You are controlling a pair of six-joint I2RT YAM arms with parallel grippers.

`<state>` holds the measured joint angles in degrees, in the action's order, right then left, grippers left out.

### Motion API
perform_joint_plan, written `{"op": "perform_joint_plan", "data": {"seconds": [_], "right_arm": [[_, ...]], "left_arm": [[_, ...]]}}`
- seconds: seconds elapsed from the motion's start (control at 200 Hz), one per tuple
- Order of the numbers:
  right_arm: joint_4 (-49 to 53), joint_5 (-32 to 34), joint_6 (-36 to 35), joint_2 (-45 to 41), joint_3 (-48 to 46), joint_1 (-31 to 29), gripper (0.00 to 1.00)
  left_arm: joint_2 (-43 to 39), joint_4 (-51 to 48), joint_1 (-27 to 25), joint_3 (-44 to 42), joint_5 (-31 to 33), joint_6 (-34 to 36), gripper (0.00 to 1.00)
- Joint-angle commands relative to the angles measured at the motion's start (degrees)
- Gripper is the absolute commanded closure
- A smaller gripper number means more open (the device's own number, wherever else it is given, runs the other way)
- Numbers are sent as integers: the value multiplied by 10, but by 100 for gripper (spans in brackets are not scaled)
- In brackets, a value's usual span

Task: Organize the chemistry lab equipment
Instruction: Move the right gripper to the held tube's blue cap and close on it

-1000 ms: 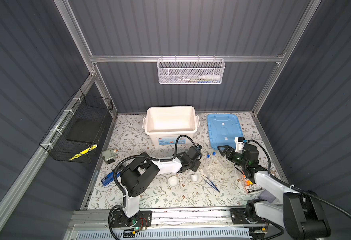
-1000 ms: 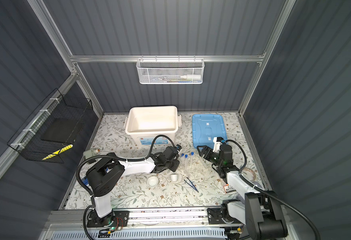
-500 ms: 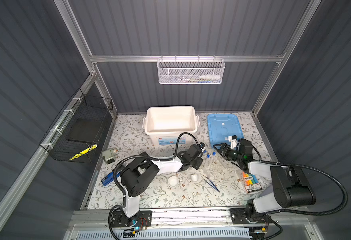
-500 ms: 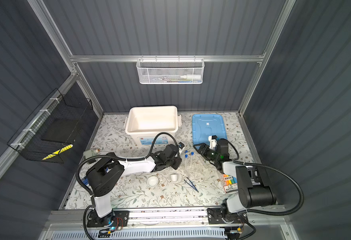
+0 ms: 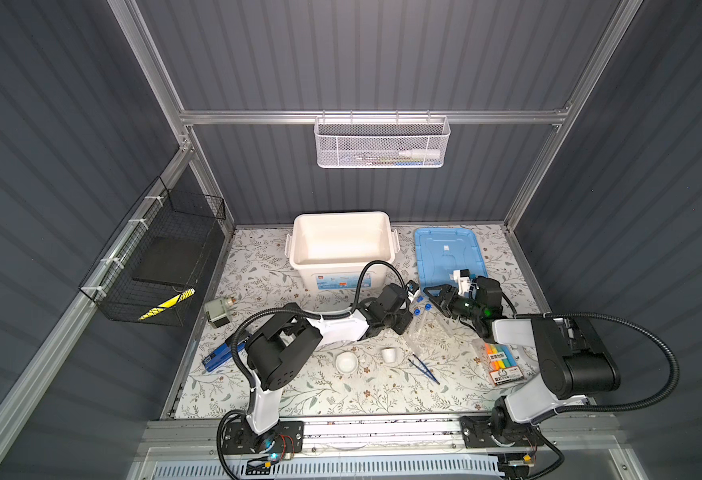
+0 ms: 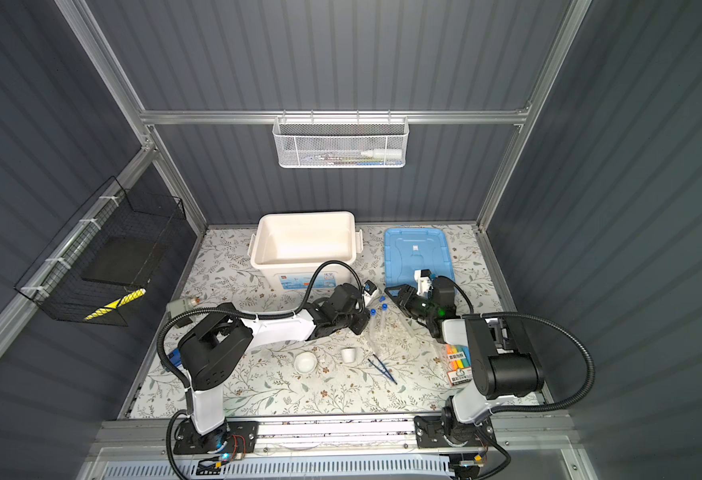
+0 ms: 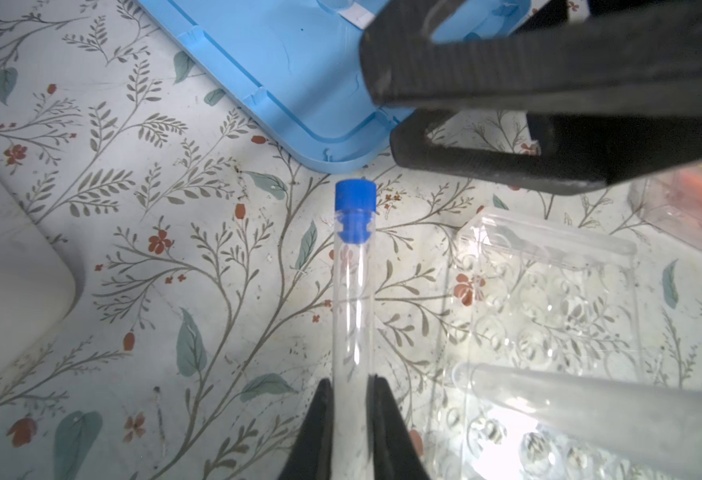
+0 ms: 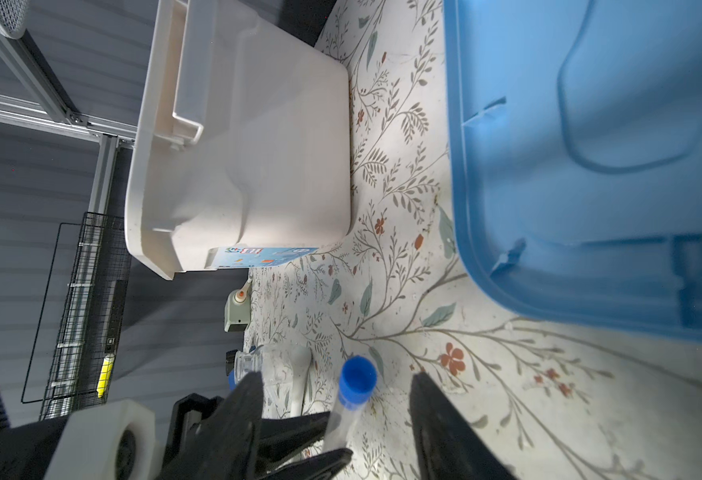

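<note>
My left gripper is shut on the lower part of a clear blue-capped test tube, held above the floral mat near the blue lid's corner. In both top views its cap shows beside the left gripper. My right gripper is open, its fingertips just short of the tube's cap, not touching it. Two more tubes lie on the clear rack. The mortar bowl, small white cup and blue tweezers lie nearer the front. The flask and pestle sit behind the left gripper.
A white bin stands open at the back, with the blue lid flat to its right. Highlighters lie by the right arm, a stapler and a grey device at the left.
My right gripper has swung left to the held tube's cap and its jaws have narrowed. The left gripper has kept its hold and nudged the tube toward the lid.
</note>
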<state>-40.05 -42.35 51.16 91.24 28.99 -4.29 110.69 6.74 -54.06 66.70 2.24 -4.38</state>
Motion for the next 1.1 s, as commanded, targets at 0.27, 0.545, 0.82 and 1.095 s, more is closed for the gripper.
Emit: {"op": "perform_joint_plan", "data": {"seconds": [0.27, 0.545, 0.82, 1.095], "right_arm": [[-37, -18, 16, 17, 3, -2, 47], [-37, -19, 19, 23, 6, -5, 48], [-34, -21, 21, 32, 14, -13, 50], [-35, -22, 23, 43, 22, -22, 55]], "left_arm": [[1, 23, -4, 10, -22, 8, 90], [-5, 32, -4, 4, -25, 9, 90], [-7, 40, -5, -2, -29, 8, 90], [-13, 43, -5, -10, -27, 9, 90]]}}
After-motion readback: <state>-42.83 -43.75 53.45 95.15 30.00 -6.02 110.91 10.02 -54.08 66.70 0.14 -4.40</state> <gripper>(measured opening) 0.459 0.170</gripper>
